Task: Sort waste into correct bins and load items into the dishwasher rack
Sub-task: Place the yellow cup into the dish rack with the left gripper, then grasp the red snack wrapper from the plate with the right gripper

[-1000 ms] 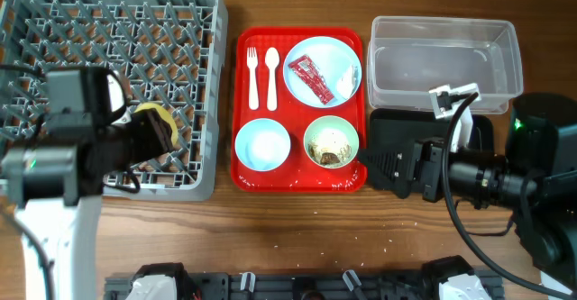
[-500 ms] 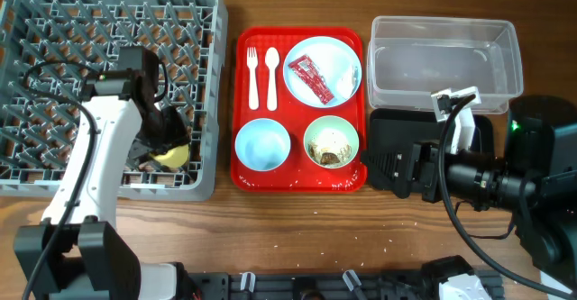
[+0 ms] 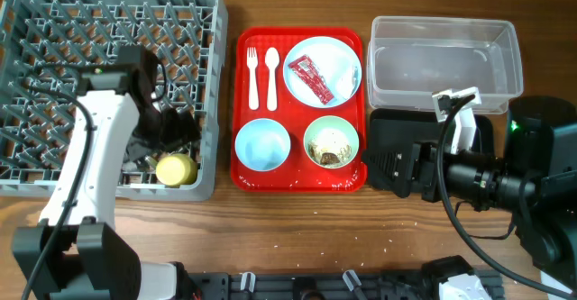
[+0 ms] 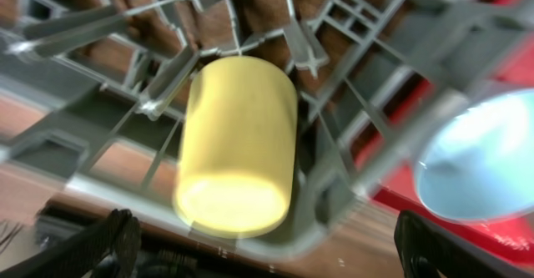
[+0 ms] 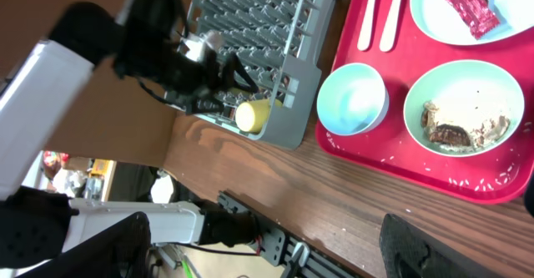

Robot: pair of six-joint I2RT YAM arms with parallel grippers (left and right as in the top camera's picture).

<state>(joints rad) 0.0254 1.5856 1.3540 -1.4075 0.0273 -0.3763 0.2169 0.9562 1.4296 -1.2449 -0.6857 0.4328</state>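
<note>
The yellow round object (image 3: 177, 168) lies on its side in the front right corner of the grey dishwasher rack (image 3: 54, 21). It fills the middle of the left wrist view (image 4: 238, 149). My left gripper (image 3: 169, 131) is open and empty just behind it. The red tray (image 3: 243, 169) holds the plate (image 3: 329, 57) with the red wrapper (image 3: 311, 77) and a white scrap (image 3: 347, 82). It also holds the fork (image 3: 253, 77), the spoon (image 3: 271, 77), an empty bowl (image 3: 262, 144) and a bowl of food leftovers (image 3: 332, 142). My right gripper (image 3: 383, 165) is open over the black tray (image 3: 388, 124).
The clear tub (image 3: 446, 25) stands at the back right, behind the black tray, with nothing in it. My right arm lies across the black tray. The rack's upright pegs surround the left gripper. Bare wood runs along the front of the table.
My left gripper carried the yellow object down to the rack's front right corner, let it go and drew back a little. The right arm has not moved.
</note>
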